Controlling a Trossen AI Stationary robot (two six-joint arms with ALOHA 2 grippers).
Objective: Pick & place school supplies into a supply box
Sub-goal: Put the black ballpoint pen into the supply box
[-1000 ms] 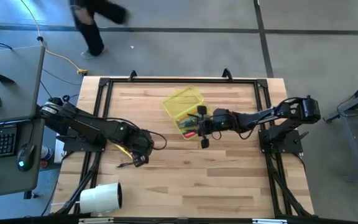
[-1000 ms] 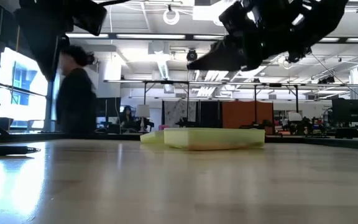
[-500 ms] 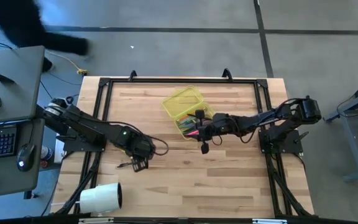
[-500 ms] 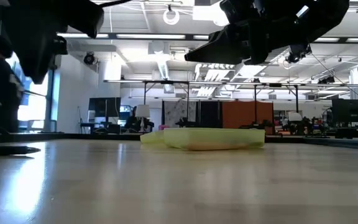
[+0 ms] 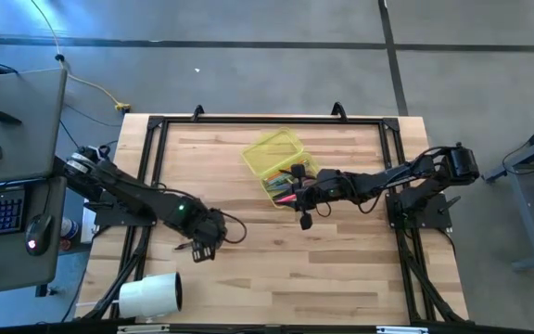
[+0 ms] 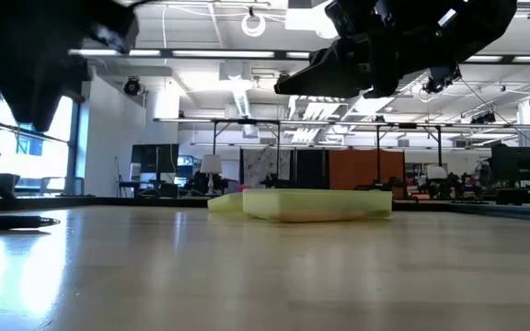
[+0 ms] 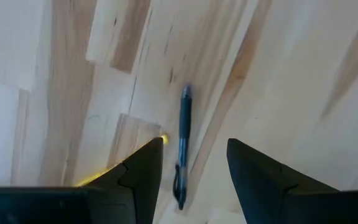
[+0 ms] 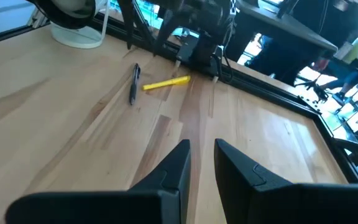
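Note:
A black pen (image 7: 183,144) lies flat on the wooden table, and my open left gripper (image 7: 194,158) hangs just above it with one finger on each side, touching nothing. A yellow pencil's tip (image 7: 163,139) peeks out beside one finger. In the high view this gripper (image 5: 204,247) is near the table's front left. The yellow-green supply box (image 5: 273,153) lies open at the far middle, with coloured pens (image 5: 284,186) in its near half. My right gripper (image 5: 301,206) hovers by the box's near right side, slightly open and holding nothing. Its wrist view shows the pen (image 8: 133,84) and the pencil (image 8: 166,83).
A big white cylinder on a stand sits at the table's near left corner. A black frame rail (image 5: 267,118) runs round the table's edges. Bare wood stretches across the near middle and right. In the low view the box (image 6: 316,204) sits low under the right arm.
My left gripper has moved toward the table's near edge and come over the black pen. My right gripper has shifted a little toward the table's near edge, beside the box. A person walking behind the table has gone out of view.

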